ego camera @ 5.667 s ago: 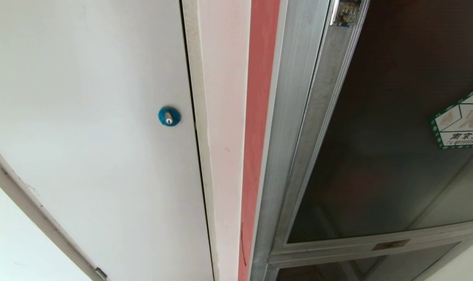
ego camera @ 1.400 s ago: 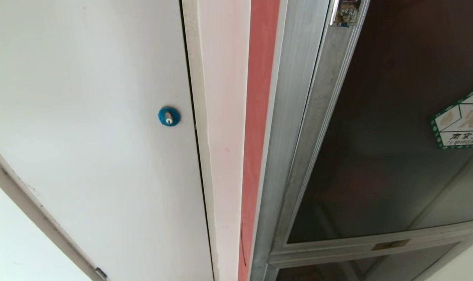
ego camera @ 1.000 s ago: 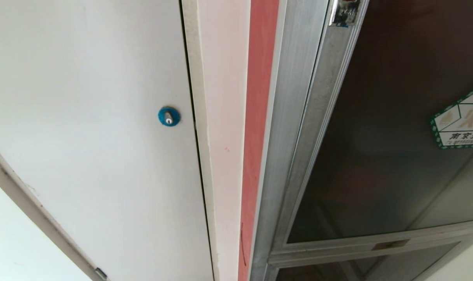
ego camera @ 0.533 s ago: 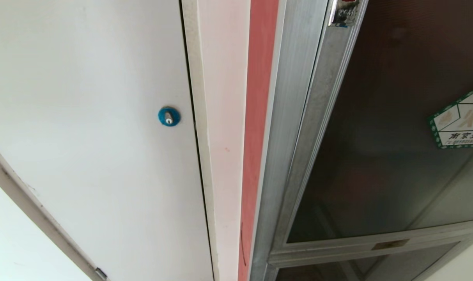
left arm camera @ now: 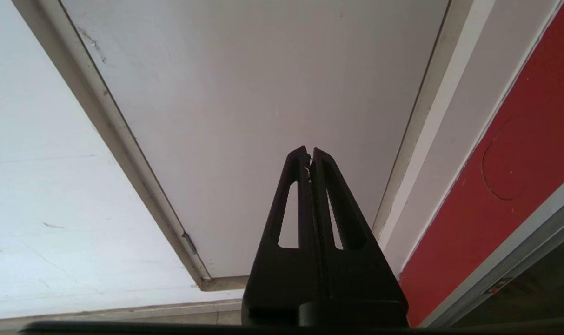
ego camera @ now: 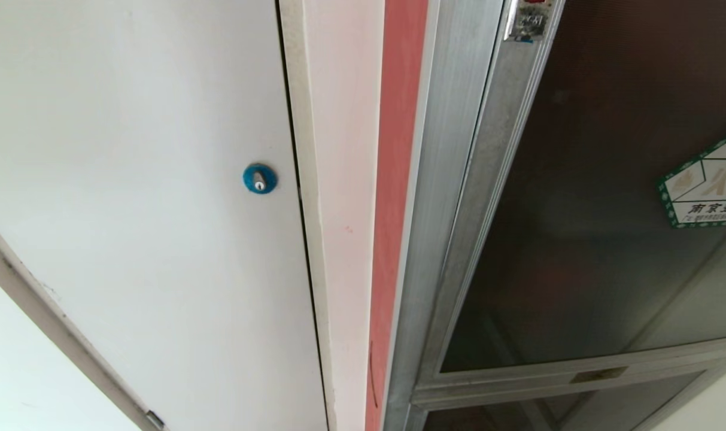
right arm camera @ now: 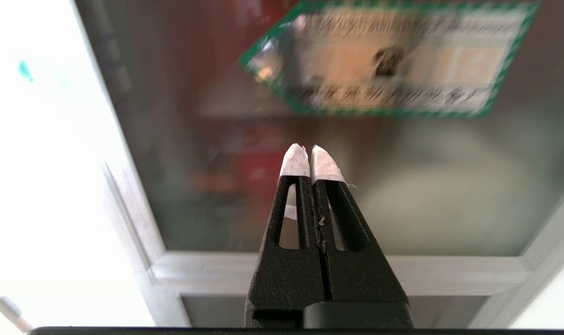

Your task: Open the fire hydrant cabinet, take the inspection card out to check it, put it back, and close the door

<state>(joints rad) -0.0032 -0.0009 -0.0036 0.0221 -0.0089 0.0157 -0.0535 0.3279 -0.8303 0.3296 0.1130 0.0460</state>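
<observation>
The fire hydrant cabinet (ego camera: 398,179) shows as a red side strip beside an aluminium frame. The door (ego camera: 578,251) of dark smoky glass carries a green-bordered five-sided sticker (ego camera: 704,185) and lies nearly flush with the frame. My right gripper (right arm camera: 308,151) is shut and empty, its white-taped tips pointing at the door (right arm camera: 449,209) just below the sticker (right arm camera: 384,60). Dim red and pale shapes show behind the glass. My left gripper (left arm camera: 308,151) is shut and empty, facing the white panel. The inspection card is hidden. Neither gripper appears in the head view.
A plain white panel door (ego camera: 129,179) with a blue round lock (ego camera: 259,178) lies left of the cabinet. A metal latch (ego camera: 530,21) sits at the top of the glass door's frame. A smaller dark glass panel (ego camera: 608,407) sits below the door's bottom rail.
In the head view the glass door's latch edge and sticker have shifted slightly left, while the white panel and blue lock stayed put. No arm entered that view.
</observation>
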